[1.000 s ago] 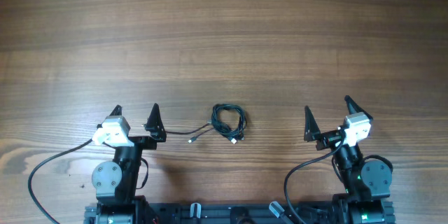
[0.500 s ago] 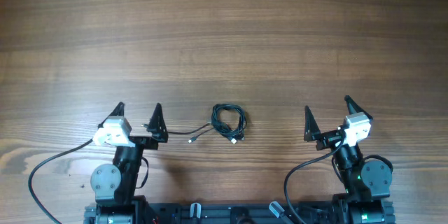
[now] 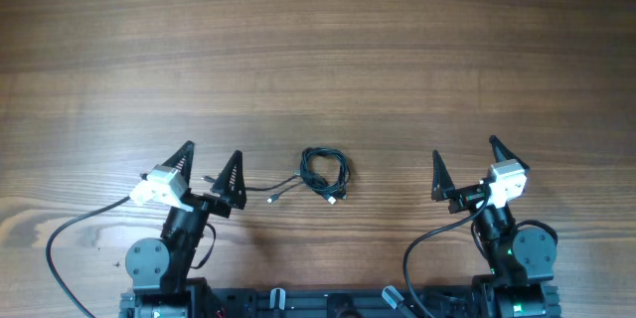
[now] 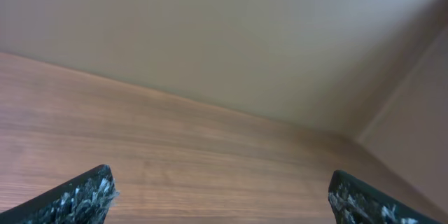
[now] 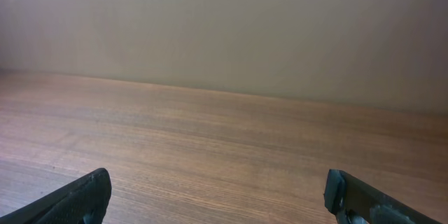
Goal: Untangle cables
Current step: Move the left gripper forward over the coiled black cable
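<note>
The cables (image 3: 324, 173) lie as a small dark coil of thin black cord near the table's middle front, with a loose strand and silvery plug tip (image 3: 272, 198) trailing left. My left gripper (image 3: 211, 165) is open and empty, just left of the loose strand. My right gripper (image 3: 465, 159) is open and empty, well to the right of the coil. Both wrist views show only bare wood between the open fingertips, the left (image 4: 224, 196) and the right (image 5: 218, 196); the cables are out of view there.
The wooden table (image 3: 318, 50) stretches far back. Thick black wires run from the arm bases at the front left (image 3: 60, 243) and front right (image 3: 422, 243). A beige wall (image 5: 224, 28) stands behind the table.
My left gripper has turned and shifted right, toward the loose strand. The right arm and the cables have not moved.
</note>
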`<state>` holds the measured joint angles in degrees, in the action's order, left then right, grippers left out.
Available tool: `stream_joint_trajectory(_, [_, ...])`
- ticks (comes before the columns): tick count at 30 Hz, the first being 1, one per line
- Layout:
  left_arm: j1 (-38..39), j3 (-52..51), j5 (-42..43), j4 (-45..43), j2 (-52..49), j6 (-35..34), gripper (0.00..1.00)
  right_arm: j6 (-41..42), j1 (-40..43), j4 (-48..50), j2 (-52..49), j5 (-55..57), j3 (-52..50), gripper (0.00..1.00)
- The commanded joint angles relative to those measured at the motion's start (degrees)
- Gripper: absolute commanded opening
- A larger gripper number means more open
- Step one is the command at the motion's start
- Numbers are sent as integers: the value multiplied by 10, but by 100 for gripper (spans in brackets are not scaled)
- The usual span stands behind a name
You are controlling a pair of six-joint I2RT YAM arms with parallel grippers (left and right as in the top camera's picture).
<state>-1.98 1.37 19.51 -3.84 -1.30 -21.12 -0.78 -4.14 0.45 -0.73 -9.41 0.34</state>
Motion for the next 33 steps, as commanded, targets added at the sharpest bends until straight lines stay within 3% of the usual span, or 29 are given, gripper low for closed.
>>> stream_joint_trajectory(1, [3,54,43,22,-29,-38,100,-4,2,3,-1,-9,0,100])
stream_joint_trajectory(12, [3,225,108,124,-225,-38,100,-4,2,3,-1,-9,0,100])
stream_joint_trajectory(19, [3,381,150,278,-381,-38,100,-3,2,3,-1,-9,0,100])
stream_joint_trajectory(25, [3,435,166,340,-417,-38,100,-4,2,3,-1,-9,0,100])
stream_joint_trajectory(29, [3,435,158,475,-420,-38,100,-4,2,3,-1,-9,0,100])
stream_joint_trajectory(33, [3,435,188,491,-426,-38,100,-3,2,3,-1,-9,0,100])
